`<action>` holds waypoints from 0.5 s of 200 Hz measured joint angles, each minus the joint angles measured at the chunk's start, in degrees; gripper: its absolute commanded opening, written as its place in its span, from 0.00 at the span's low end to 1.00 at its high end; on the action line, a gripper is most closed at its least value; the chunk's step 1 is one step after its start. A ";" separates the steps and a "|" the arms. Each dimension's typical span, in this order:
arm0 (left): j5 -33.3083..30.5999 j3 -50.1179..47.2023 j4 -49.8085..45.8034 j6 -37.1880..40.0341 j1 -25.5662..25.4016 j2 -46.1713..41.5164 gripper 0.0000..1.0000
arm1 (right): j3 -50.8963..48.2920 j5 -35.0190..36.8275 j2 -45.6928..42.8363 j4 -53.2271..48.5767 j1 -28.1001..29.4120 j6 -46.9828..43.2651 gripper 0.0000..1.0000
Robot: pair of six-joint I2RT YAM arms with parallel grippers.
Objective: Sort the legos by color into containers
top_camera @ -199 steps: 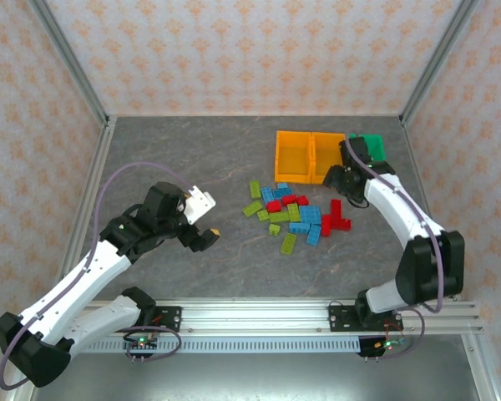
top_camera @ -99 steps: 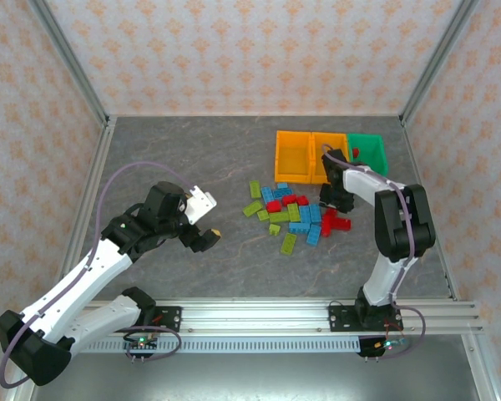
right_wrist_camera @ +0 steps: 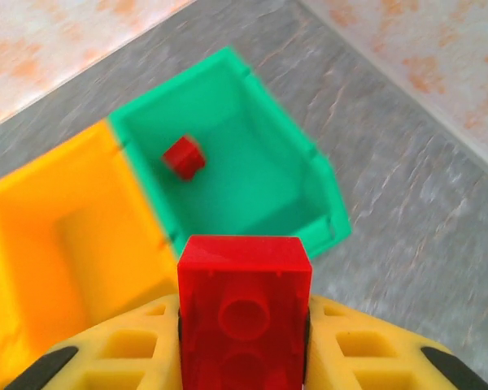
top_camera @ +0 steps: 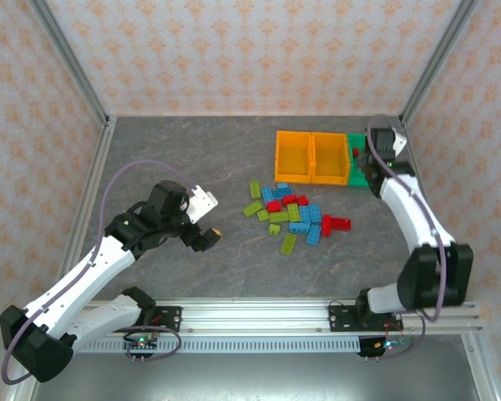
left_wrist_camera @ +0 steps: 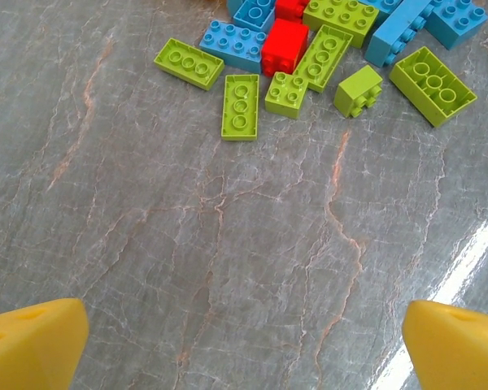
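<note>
The legos (top_camera: 295,215) lie in a loose pile of lime green, light blue and red bricks mid-table. Behind it stand three containers in a row: two orange bins (top_camera: 293,156) (top_camera: 330,157) and a green bin (top_camera: 370,177), partly under my right arm. My right gripper (right_wrist_camera: 244,333) is shut on a red brick (right_wrist_camera: 244,280) and hovers at the near edge of the green bin (right_wrist_camera: 252,175), where a small red brick (right_wrist_camera: 184,156) lies. My left gripper (left_wrist_camera: 244,349) is open over bare table, its yellow fingertips (left_wrist_camera: 28,345) wide apart, with lime green bricks (left_wrist_camera: 240,106) ahead of it.
Patterned walls and metal posts close in the table on three sides. The green bin sits close to the right wall. The arms' rail (top_camera: 259,317) runs along the near edge. An orange bin (right_wrist_camera: 57,236) adjoins the green one on its left.
My right gripper dipped from the bins to the pile's right edge, shut on a red brick and carried it back over the green bin. The left arm barely moved.
</note>
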 measured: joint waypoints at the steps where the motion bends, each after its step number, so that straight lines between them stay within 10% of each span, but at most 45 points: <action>1: 0.00 0.00 0.02 0.00 0.00 0.00 1.00 | 0.31 0.02 0.46 0.02 -0.11 -0.02 0.30; 53: -0.24 0.00 0.00 0.00 0.07 -0.44 1.00 | 16.48 -0.52 25.29 -1.09 -3.39 -1.18 0.44; 100: -1.75 0.00 0.15 -1.97 0.13 -0.42 1.00 | 20.55 -0.74 27.30 -5.35 -3.50 -0.11 0.57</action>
